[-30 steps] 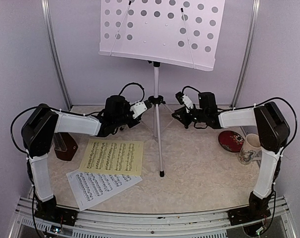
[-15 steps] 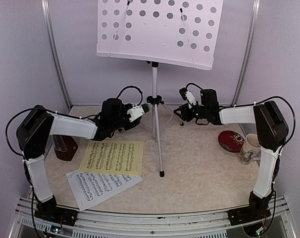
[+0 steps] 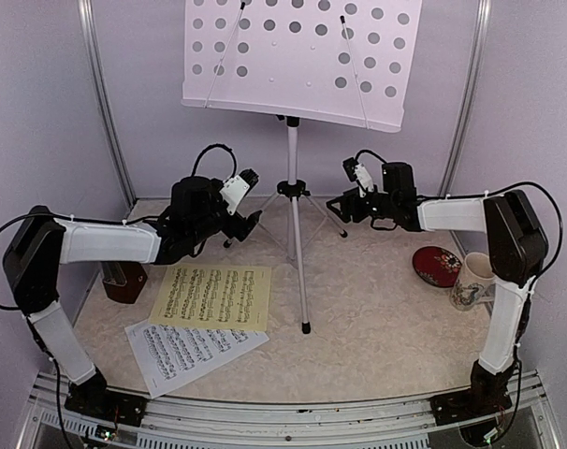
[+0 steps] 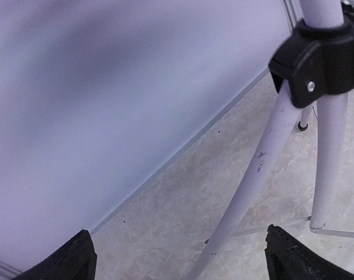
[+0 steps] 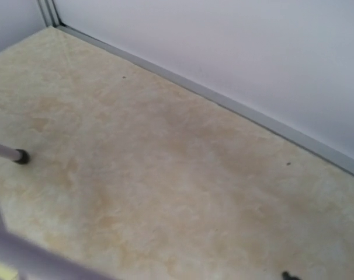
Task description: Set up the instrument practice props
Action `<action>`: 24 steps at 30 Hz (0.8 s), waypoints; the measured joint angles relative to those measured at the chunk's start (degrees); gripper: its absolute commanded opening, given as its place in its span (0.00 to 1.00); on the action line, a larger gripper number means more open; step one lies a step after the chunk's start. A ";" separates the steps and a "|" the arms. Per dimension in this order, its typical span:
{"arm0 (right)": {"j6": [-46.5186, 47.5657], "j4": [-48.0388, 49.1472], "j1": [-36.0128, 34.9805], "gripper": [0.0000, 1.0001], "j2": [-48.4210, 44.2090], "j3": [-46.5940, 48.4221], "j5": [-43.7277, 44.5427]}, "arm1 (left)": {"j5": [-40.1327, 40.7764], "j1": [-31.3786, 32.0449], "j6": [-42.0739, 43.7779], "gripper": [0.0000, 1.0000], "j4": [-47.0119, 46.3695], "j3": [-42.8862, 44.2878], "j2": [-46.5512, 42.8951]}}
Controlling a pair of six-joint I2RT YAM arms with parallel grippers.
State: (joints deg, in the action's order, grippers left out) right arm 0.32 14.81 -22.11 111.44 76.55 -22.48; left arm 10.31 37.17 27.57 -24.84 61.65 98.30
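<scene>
The white music stand [image 3: 291, 201] is upright at the back middle, its perforated desk [image 3: 302, 56] on top. My left gripper [image 3: 249, 224] hangs open just left of the pole. In the left wrist view its fingertips [image 4: 77, 258] are far apart, with a stand leg [image 4: 250, 186] between them, untouched. My right gripper [image 3: 340, 208] is open right of the pole, holding nothing. A leg's foot [image 5: 19, 156] shows in the right wrist view. The yellow sheet [image 3: 211, 296] and white sheet [image 3: 195, 348] lie flat at front left. The brown metronome [image 3: 124, 281] is partly hidden behind my left arm.
A red round dish [image 3: 438, 265] and a floral white mug [image 3: 472, 279] sit at the right, by my right arm. The stand's front leg ends at a foot [image 3: 306, 328] mid-table. Walls close in the back and both sides.
Both grippers have opened and drawn back from the stand's hub and legs, the left one moving leftward. The stand remains upright on its own.
</scene>
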 measured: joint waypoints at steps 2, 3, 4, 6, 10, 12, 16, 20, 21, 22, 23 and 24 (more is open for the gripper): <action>-0.96 0.00 0.00 0.80 -1.31 -1.29 -0.81 | 0.26 -0.13 -4.31 0.99 1.57 -0.37 -1.86; -1.70 -0.04 0.00 0.81 -2.45 -2.43 -1.42 | 0.48 -0.31 -7.41 0.99 3.15 -0.35 -3.06; -2.25 -0.20 0.00 0.81 -3.43 -3.28 -1.86 | 0.61 -0.50 -9.97 0.99 4.48 -0.31 -3.91; -3.52 -0.42 0.00 0.81 -6.10 -5.57 -2.99 | 1.05 -1.16 -16.41 0.99 9.09 0.28 -5.75; -6.78 -0.48 0.00 0.78 -11.45 -10.21 -5.27 | 1.09 -3.06 -31.71 0.99 16.92 -0.59 -9.33; -8.96 -0.35 0.00 0.78 -14.16 -12.85 -6.78 | 0.98 -3.87 -39.60 0.99 19.10 -4.04 -12.28; -12.96 0.26 -0.52 0.77 -18.99 -18.88 -9.38 | 0.92 -4.17 -50.58 0.99 24.61 -11.34 -17.07; -13.79 -0.74 -4.83 0.76 -21.90 -22.49 -9.40 | 0.98 -4.04 -56.00 0.99 29.55 -16.11 -19.69; -13.68 -0.98 -6.38 0.75 -22.58 -23.15 -9.16 | 0.94 -4.20 -56.98 0.99 30.73 -16.70 -20.11; -13.51 -1.25 -7.78 0.75 -23.45 -24.00 -8.83 | 0.79 -4.24 -57.79 0.99 31.67 -17.14 -20.37; -13.29 -1.33 -9.03 0.74 -24.57 -25.11 -8.57 | 0.59 -4.24 -58.55 0.99 32.37 -17.46 -20.46; -13.05 -1.36 -10.36 0.73 -25.92 -26.43 -8.48 | 0.33 -4.11 -59.08 0.99 32.94 -17.70 -20.46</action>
State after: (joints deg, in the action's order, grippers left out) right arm -12.73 13.45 -32.47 85.52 50.13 -30.96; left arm 10.63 33.06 -31.51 8.10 43.94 77.84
